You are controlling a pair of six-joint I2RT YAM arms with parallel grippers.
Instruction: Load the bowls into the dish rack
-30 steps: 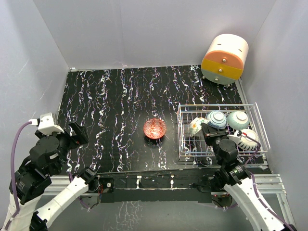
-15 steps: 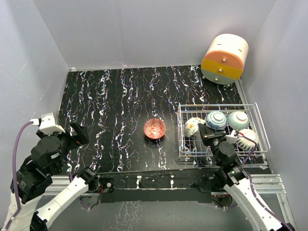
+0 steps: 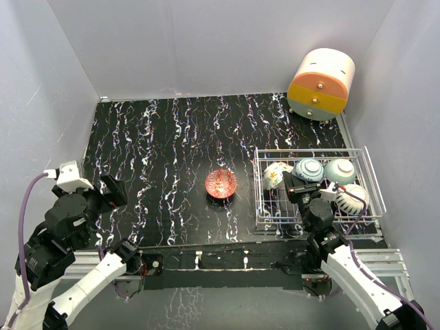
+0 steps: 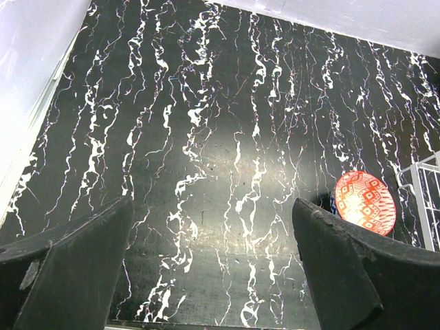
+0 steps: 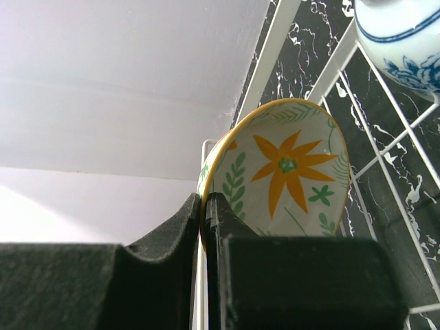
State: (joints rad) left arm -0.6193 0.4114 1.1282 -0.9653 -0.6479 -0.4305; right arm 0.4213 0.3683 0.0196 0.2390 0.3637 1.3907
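Observation:
The white wire dish rack (image 3: 316,150) sits at the right of the table. Inside it stand two pale blue bowls (image 3: 309,169) (image 3: 339,170) and a blue-striped white bowl (image 3: 354,198). My right gripper (image 3: 290,184) is shut on the rim of a cream bowl with an orange flower (image 3: 275,177), which is tilted on edge in the rack's left part. In the right wrist view that bowl (image 5: 289,172) stands right above my pinched gripper (image 5: 205,199). A red patterned bowl (image 3: 221,183) (image 4: 364,203) lies on the table left of the rack. My left gripper (image 3: 113,192) (image 4: 213,206) hangs open and empty at the near left.
A cream-and-orange round drawer unit (image 3: 321,84) stands at the back right corner. Grey walls close in the black marbled table (image 3: 158,137) on three sides. The rack's rim wire (image 5: 275,41) and a blue-and-white bowl (image 5: 405,34) lie close to my right gripper.
My right gripper has carried the flower bowl a little toward the rack's far left corner. The left arm has stayed in place.

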